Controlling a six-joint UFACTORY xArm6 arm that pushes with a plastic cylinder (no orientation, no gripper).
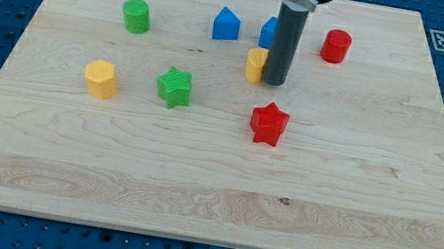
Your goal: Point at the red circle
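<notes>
The red circle (336,46) is a short red cylinder near the view's top, right of centre. My tip (273,82) rests on the board, left of and below the red circle, with a clear gap between them. The tip touches or nearly touches a yellow block (255,64) on its left; the block's shape is partly hidden by the rod. A blue block (268,31) sits behind the rod, mostly hidden.
A blue house-shaped block (227,24) sits left of the rod. A red star (269,123) lies below the tip. A green star (175,88), a yellow hexagon (101,79) and a green cylinder (136,16) lie at the left. The wooden board (209,204) ends at blue perforated table.
</notes>
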